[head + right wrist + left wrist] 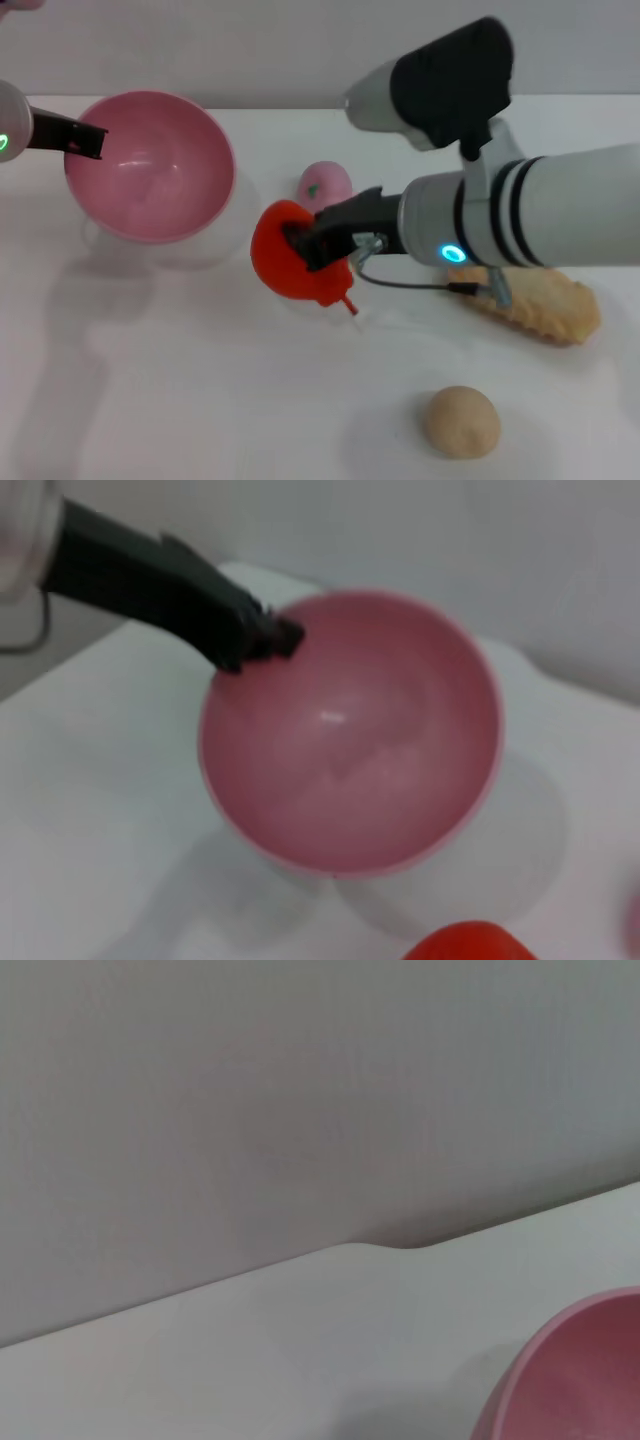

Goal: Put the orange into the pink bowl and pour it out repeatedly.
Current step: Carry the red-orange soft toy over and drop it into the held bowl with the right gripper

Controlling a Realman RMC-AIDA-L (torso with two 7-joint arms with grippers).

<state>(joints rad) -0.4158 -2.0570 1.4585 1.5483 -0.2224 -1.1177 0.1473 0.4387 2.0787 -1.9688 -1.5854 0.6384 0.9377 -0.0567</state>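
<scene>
While the pink bowl point(150, 165) sat empty and tipped toward the camera, the orange point(290, 255) was held off the white counter point(200, 400) just right of the bowl, so the current loading step looked only half done. The right end effector point(318, 240) was clamped on the orange, its dark fingers pressed into the fruit's side. The left end effector point(85, 140) was closed on the bowl's far-left rim, holding it tilted. By my judgement, what remained was carrying the orange over the rim, letting go, and then tipping it out again. Beyond the orange lay a small pale pink fruit point(325, 185); right of the orange a ridged tan piece point(540, 305) rested on the counter, and a beige ball point(460, 422) sat nearer the camera. The right wrist view showed the bowl's point(350, 740) bare interior plainly, the left end effector point(265, 640) biting its rim, and a sliver of orange point(465, 942). The left wrist view offered only a slice of bowl point(580, 1380), counter and wall.
</scene>
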